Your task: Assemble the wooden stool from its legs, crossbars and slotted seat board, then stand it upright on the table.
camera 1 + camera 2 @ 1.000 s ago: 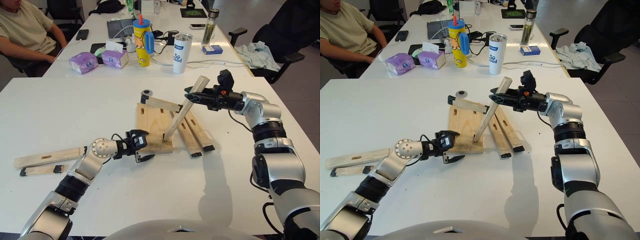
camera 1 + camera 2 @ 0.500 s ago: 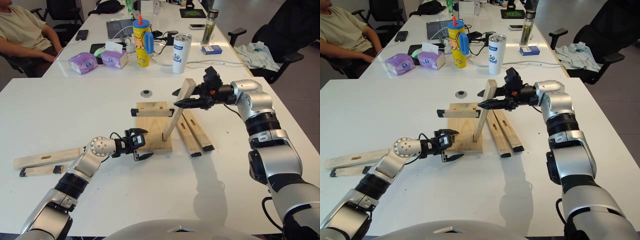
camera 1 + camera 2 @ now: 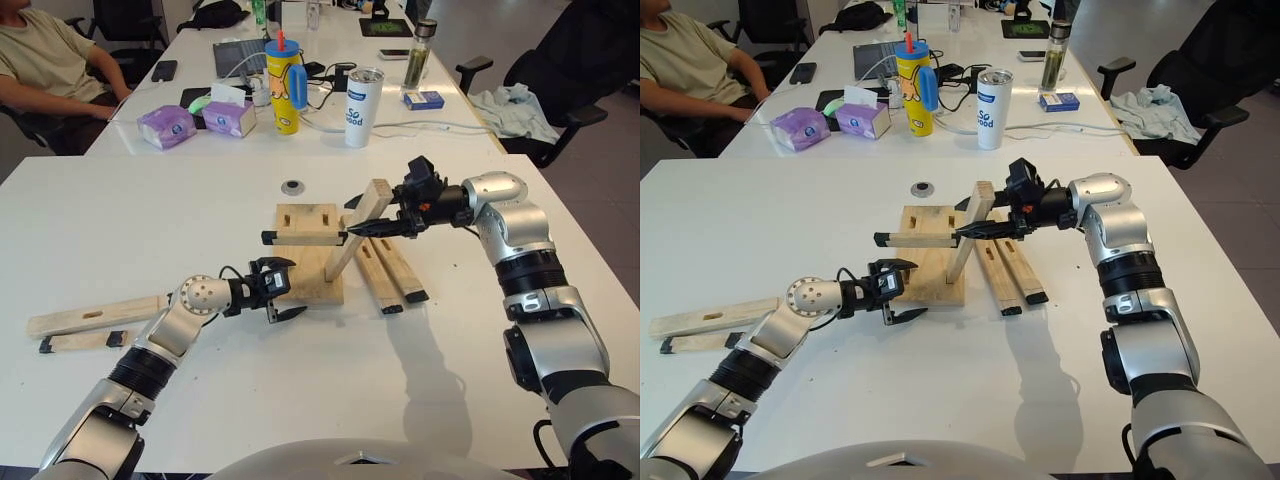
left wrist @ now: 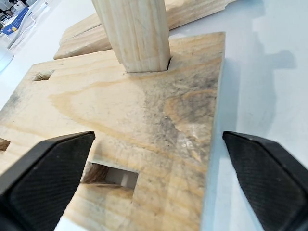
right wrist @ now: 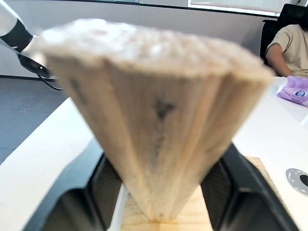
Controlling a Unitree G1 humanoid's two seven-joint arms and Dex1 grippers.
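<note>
The slotted seat board (image 3: 305,262) lies flat mid-table. A wooden leg (image 3: 355,232) stands tilted in a slot at its near right corner. From the leg a crossbar (image 3: 300,236) juts out level to the left, above the board. My right gripper (image 3: 368,228) is shut on the leg's upper part; in the right wrist view the leg (image 5: 159,120) sits between the dark fingers (image 5: 110,187). My left gripper (image 3: 280,292) is open at the board's near edge, its fingertips (image 4: 43,168) straddling the board (image 4: 144,110) below the leg's foot (image 4: 137,33).
Two more legs (image 3: 388,265) lie side by side right of the board. A long wooden piece (image 3: 95,315) and a short crossbar (image 3: 80,340) lie at the near left. A small round disc (image 3: 293,186) sits behind the board. Cups and tissue packs crowd the rear table.
My right gripper has swung the leg and its crossbar round; the crossbar's free end moved from behind the board to level above its left side. The left gripper stayed where it was.
</note>
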